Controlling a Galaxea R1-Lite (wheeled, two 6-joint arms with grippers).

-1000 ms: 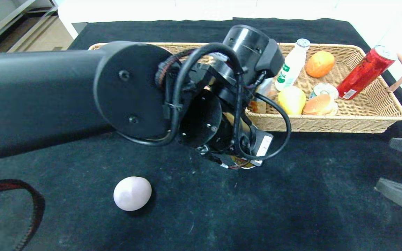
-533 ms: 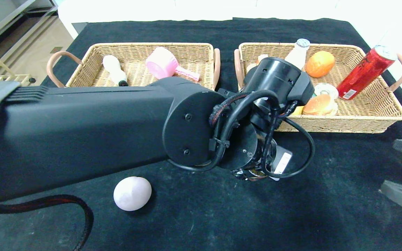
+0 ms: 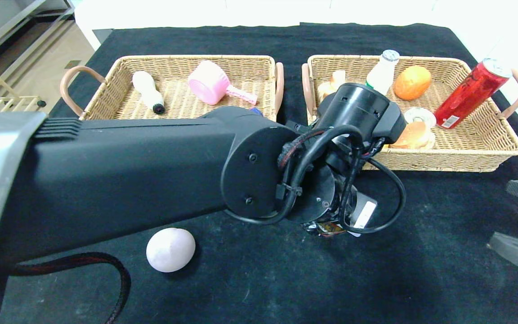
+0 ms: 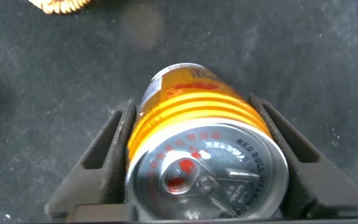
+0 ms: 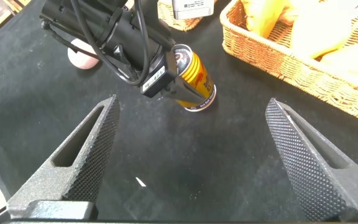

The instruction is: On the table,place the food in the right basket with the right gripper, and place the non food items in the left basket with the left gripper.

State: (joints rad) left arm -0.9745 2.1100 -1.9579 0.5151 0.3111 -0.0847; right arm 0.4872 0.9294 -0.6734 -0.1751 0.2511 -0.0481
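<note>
Item: Red Bull can (image 4: pixel 197 130), gold body, silver lid; standing tilted on black surface (image 3: pixel 286 279), centre of head frame, near front wall of right basket (image 3: pixel 502 153).

Left gripper (image 4: pixel 207 168): fingers (image 4: pixel 114 162) straddling can at mid to lower body, appearing to touch both sides; firm clamp not confirmed.

Right gripper (image 5: pixel 191 155): idling at lower right of head frame, fingers spread wide, holding nothing.

Handling, judged: thin metal, rigid but dentable, smooth and slippery, weight unknown. Best hold: mid-body across diameter, moderate squeeze.

Also on surface: pale egg (image 3: pixel 170 249), lower left.
</note>
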